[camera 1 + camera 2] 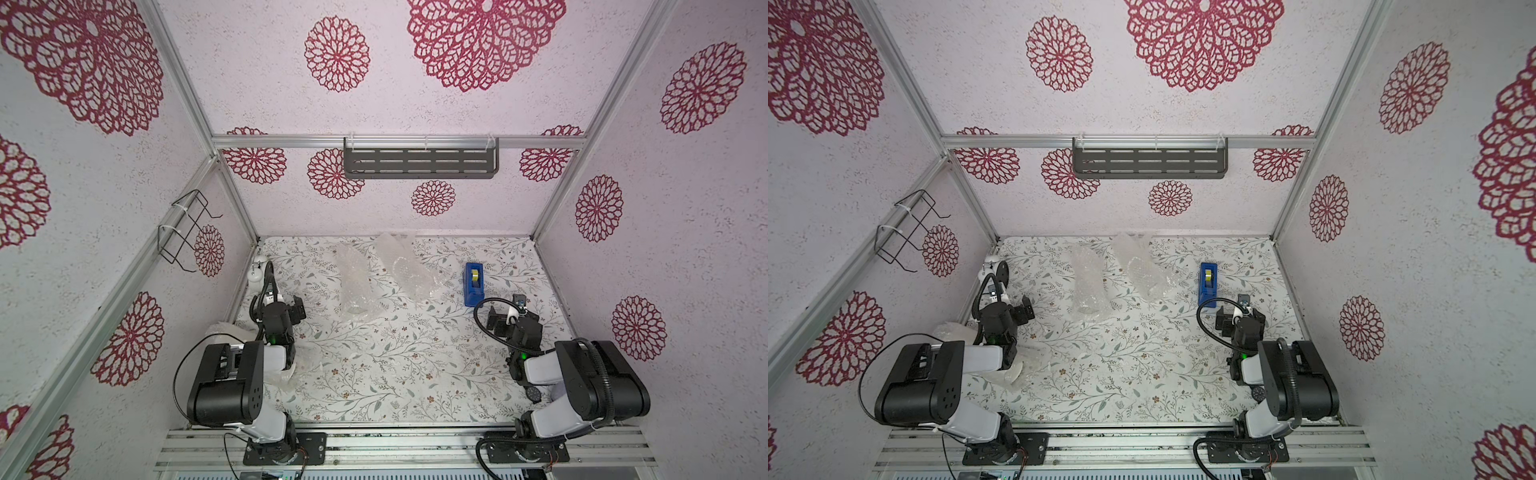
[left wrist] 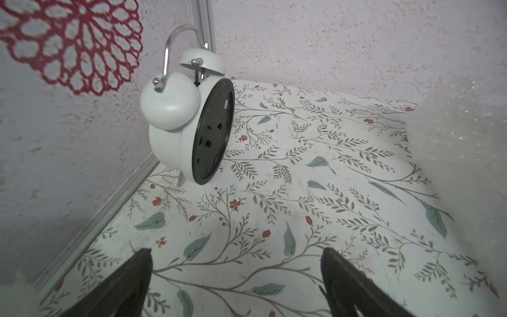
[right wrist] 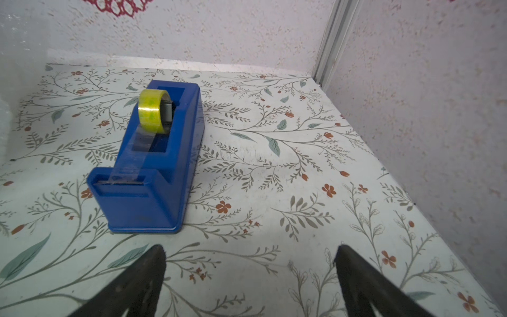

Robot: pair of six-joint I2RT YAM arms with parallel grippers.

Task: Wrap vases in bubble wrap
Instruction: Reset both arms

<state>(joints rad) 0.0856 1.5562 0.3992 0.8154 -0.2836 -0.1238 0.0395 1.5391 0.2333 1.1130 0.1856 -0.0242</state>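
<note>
1. Two crumpled rolls of bubble wrap (image 1: 355,286) lie side by side toward the back middle of the bench (image 1: 395,374). A third is tucked under the left arm by the left wall.
2. I cannot make out the vases through the plastic. A white shape (image 1: 1014,373) peeps from the third roll, likely the ceramic one, so I judge the wrapping is largely done.
3. The left jaws and right jaws both stand wide apart and empty. Each arm is drawn back to its own side, which reads as parked.
4. The blue tape dispenser (image 3: 153,164) sits just ahead of the right jaws with its tape tail on the cutter, handy for sealing.
5. A white alarm clock (image 2: 189,123) stands in the far left corner, out of the way.
6. The middle and near bench are bare, with good room there. Walls hem in three sides, and the third roll crowds the left arm.
</note>
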